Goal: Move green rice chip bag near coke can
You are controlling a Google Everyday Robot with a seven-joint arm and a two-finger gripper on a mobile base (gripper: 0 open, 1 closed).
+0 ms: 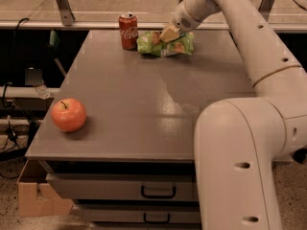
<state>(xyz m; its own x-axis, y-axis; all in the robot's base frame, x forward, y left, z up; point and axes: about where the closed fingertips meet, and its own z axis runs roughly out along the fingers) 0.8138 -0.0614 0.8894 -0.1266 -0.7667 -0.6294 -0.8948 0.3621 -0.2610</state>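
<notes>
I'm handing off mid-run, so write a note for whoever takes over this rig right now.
Gripper: at the far side of the table, down on top of the green rice chip bag.
Bag: lies just right of the upright coke can, with a narrow gap between them.
Apple: near-left, away from both.
Done: the bag sits near the can.
Left: probably just letting go and lifting the arm clear.
</notes>
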